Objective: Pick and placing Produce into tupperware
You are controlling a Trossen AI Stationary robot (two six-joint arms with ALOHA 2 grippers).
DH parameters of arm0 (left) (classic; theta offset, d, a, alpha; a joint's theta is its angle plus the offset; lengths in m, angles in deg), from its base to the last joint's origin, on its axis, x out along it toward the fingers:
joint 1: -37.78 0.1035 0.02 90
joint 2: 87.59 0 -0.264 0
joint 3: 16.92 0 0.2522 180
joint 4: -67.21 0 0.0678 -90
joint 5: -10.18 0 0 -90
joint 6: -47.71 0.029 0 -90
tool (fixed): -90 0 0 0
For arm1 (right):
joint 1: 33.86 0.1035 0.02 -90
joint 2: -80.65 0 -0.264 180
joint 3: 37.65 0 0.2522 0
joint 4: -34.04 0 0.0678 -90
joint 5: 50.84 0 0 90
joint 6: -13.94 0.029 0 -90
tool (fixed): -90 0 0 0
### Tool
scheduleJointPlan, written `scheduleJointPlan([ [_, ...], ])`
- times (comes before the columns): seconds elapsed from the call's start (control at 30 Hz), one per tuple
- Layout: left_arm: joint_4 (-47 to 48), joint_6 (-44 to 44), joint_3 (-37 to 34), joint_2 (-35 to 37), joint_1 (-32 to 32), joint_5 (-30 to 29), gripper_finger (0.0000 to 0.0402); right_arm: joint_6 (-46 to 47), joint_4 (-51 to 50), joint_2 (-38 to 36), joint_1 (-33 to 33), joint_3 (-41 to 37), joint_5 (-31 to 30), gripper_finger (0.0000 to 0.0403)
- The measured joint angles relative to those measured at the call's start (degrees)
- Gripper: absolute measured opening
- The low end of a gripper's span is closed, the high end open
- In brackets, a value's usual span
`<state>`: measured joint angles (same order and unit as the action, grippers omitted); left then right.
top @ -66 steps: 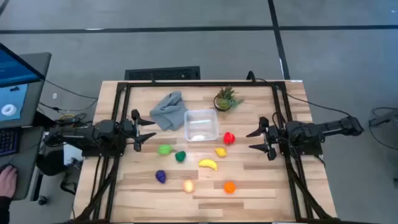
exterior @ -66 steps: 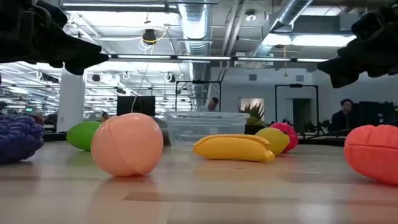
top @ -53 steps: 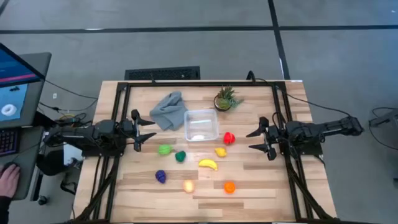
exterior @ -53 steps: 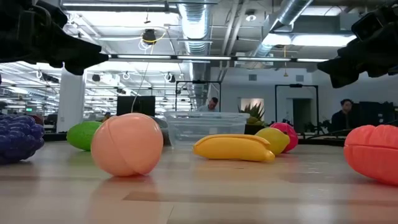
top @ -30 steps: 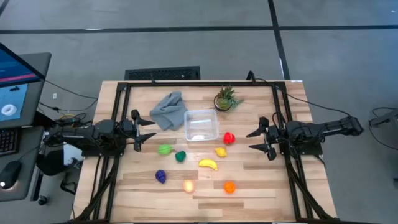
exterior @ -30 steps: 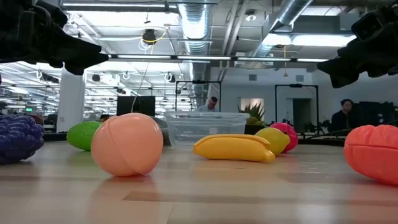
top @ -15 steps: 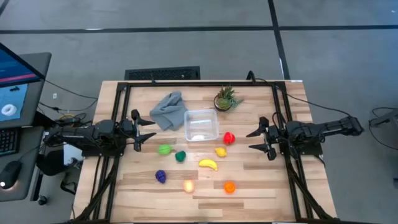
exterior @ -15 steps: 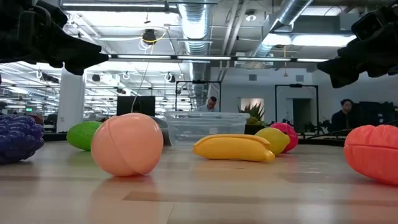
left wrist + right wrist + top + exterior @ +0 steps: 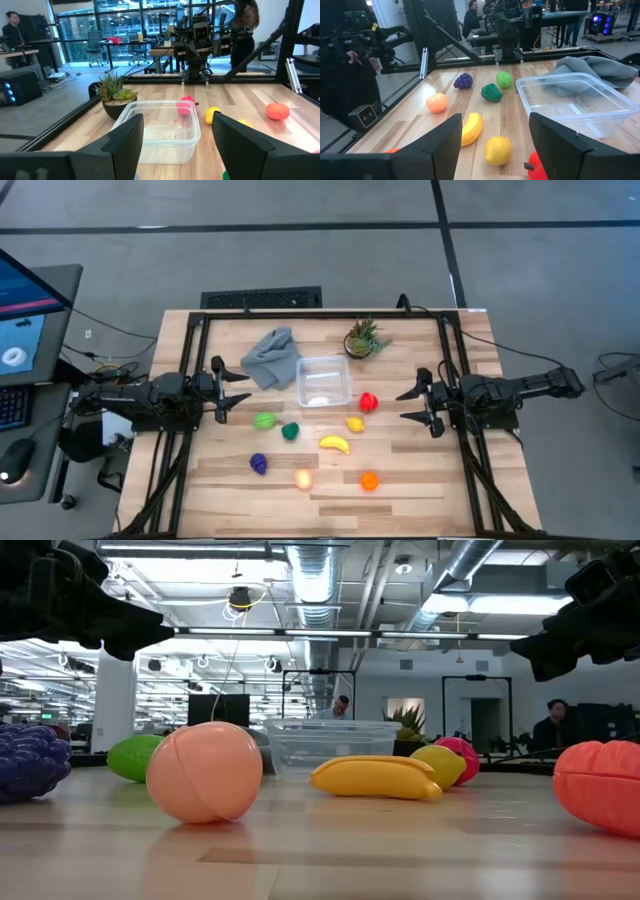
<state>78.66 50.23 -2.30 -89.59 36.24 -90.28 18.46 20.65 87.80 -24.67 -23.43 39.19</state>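
Observation:
The clear tupperware [image 9: 323,381] stands at the table's middle, with nothing in it. The produce lies on the wood on its near side: a red piece [image 9: 368,401], a lemon [image 9: 354,423], a banana [image 9: 334,444], a light green piece [image 9: 264,420], a dark green piece [image 9: 290,431], purple grapes [image 9: 258,464], a peach [image 9: 303,478] and an orange piece [image 9: 369,480]. My left gripper [image 9: 238,387] hovers open at the table's left edge, pointing level toward the middle. My right gripper [image 9: 403,407] hovers open at the right edge, facing it. Nothing sits between either pair of fingers.
A crumpled grey cloth [image 9: 271,357] lies just left of the tupperware. A small potted plant [image 9: 363,338] stands behind its far right corner. A black frame [image 9: 320,314] runs around the table's far and side edges. Bare wood stretches along the near edge.

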Motion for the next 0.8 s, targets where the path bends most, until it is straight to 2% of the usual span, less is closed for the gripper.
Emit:
scheduleJointPlan([
  [0.23,0.0,-0.3,0.0,0.0,0.0,0.0,0.0226,0.0,0.0,0.0,0.0,0.0,0.0,0.0255],
  [0.47,0.0,-5.1,0.0,0.0,0.0,0.0,0.0226,0.0,0.0,0.0,0.0,0.0,0.0,0.0255],
  [0.8,0.0,-5.2,0.0,0.0,0.0,0.0,0.0226,0.0,0.0,0.0,0.0,0.0,0.0,0.0255],
])
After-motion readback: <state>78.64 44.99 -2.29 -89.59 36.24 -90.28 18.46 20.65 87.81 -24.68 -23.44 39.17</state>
